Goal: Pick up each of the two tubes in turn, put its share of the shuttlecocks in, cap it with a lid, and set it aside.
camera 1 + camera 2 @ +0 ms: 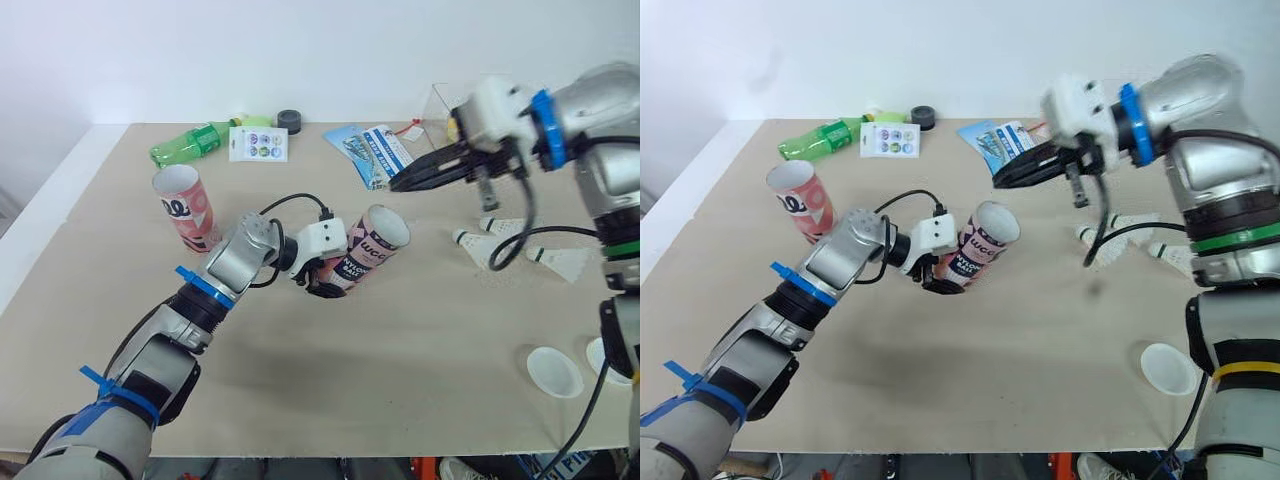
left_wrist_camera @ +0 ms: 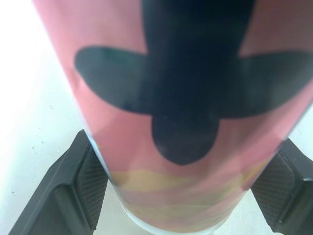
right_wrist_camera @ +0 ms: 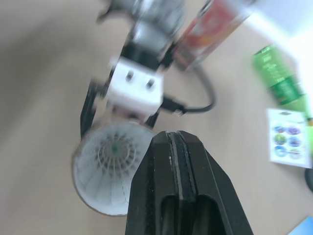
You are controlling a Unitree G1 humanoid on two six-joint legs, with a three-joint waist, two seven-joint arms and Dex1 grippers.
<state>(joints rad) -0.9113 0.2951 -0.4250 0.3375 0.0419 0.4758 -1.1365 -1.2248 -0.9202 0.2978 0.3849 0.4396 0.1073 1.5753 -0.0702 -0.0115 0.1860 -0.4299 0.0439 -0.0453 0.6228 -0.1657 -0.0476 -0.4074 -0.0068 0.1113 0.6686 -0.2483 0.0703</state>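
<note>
We should steady the tube (image 1: pixel 368 250) in the left gripper's (image 1: pixel 325 275) clamped jaws (a shuttlecock (image 3: pixel 113 166) sits inside), then part the right gripper's (image 1: pixel 395 184) closed, empty jaws, poised just beyond its mouth.

One pink tube (image 1: pixel 362 255) tilts in my left jaws, a shuttlecock (image 3: pixel 111 159) inside. The other tube (image 1: pixel 183 206) stands upright nearby. Three loose shuttlecocks (image 1: pixel 478 243) and white lids (image 1: pixel 555 371) lie on the tabletop (image 1: pixel 400 390).

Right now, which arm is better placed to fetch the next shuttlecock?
Right. The left gripper is shut on the tilted tube, while the right gripper is shut on nothing, and the loose shuttlecocks lie on the table on its side.
</note>
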